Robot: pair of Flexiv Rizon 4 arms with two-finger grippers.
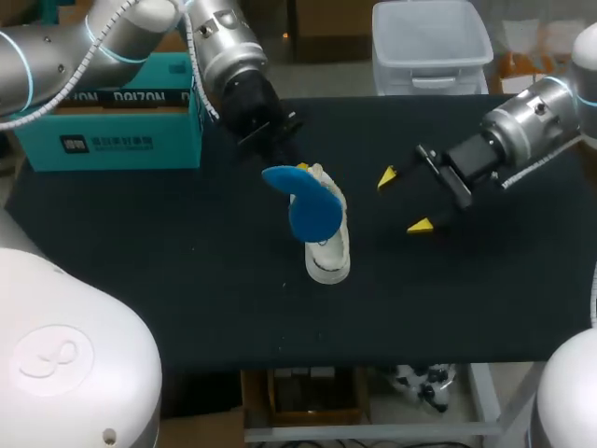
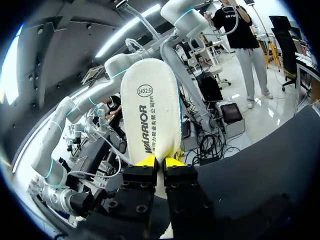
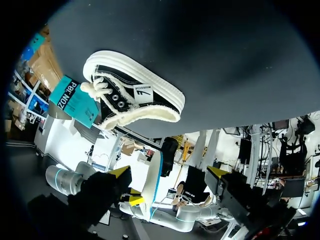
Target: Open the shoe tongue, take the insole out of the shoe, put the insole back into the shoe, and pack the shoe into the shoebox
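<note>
My left gripper (image 1: 291, 161) is shut on the middle of the insole (image 1: 306, 205), holding it above the shoe (image 1: 327, 252). The insole shows its blue underside in the head view and its cream printed top (image 2: 150, 100) in the left wrist view, standing up from the yellow tips of my left gripper (image 2: 160, 162). The black shoe (image 3: 135, 95) with its white sole rests on the dark table. My right gripper (image 1: 403, 201) hangs open to the right of the insole, apart from it. Its wrist view has the insole (image 3: 153, 182) edge-on ahead of the open right gripper (image 3: 167, 172).
The teal shoebox (image 1: 121, 117) stands at the table's back left, behind my left arm; it also shows beside the shoe as the teal shoebox (image 3: 75, 100) in the right wrist view. Bare black table (image 1: 140, 252) spreads in front of and left of the shoe.
</note>
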